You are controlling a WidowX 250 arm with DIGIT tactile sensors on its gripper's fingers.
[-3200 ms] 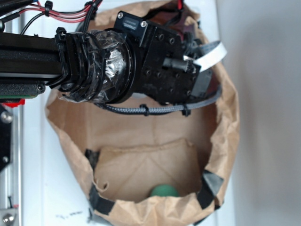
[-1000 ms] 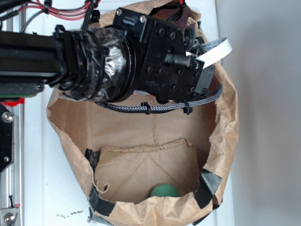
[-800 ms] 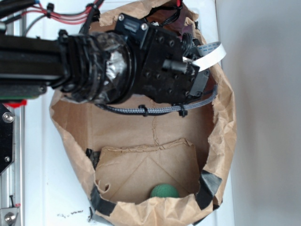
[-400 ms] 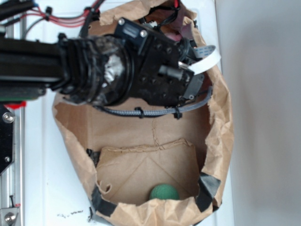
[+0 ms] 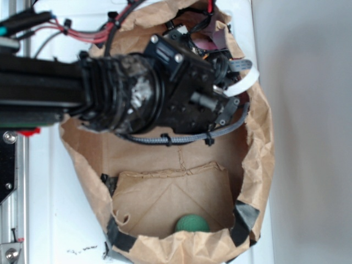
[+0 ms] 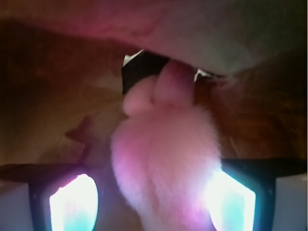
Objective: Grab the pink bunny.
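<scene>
Pink bunny [image 6: 166,159] sits between the two fingers [image 6: 72,199], brown paper behind

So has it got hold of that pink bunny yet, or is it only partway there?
Partway. Done: the arm has reached into the brown paper bag. In hand: the wrist view shows the pink bunny sitting between the claw's fingers, though whether they are squeezing it is unclear. Left: closing firmly and lifting it out. The green ball lies untouched.
</scene>
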